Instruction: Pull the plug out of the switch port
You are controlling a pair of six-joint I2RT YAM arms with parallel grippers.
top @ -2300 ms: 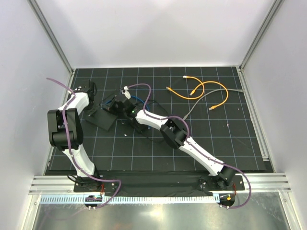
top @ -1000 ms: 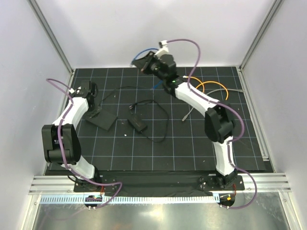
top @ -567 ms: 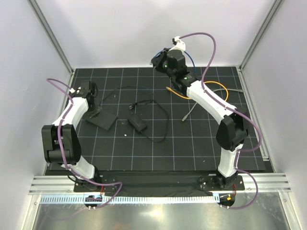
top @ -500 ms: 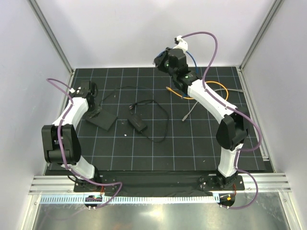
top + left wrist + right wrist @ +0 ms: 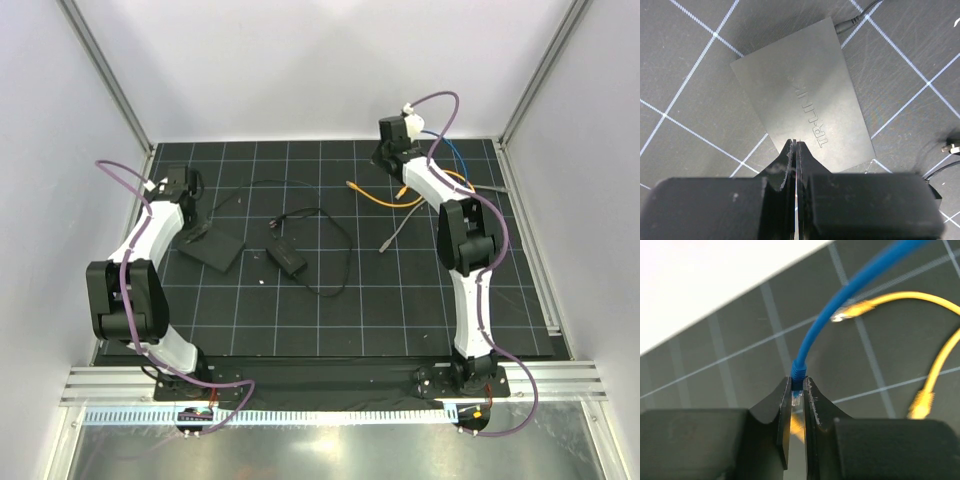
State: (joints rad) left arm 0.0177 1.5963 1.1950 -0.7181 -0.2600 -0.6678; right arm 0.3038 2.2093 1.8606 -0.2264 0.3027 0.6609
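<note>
Blue plug (image 5: 798, 374) clamped in right claw (image 5: 797, 390), well apart from switch (image 5: 212, 250); left claw (image 5: 796, 147), pressed together, above switch; extraction judged complete.

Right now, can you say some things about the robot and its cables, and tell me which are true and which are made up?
1. The right gripper is shut on the plug of the blue cable. True.
2. The blue cable is plugged into the switch. False: its plug is up in the right gripper, far from the switch.
3. The left gripper is wide open. False: it is shut, its tips over the switch.
4. Some yellow cables lie on the mat below the right gripper. True.
</note>
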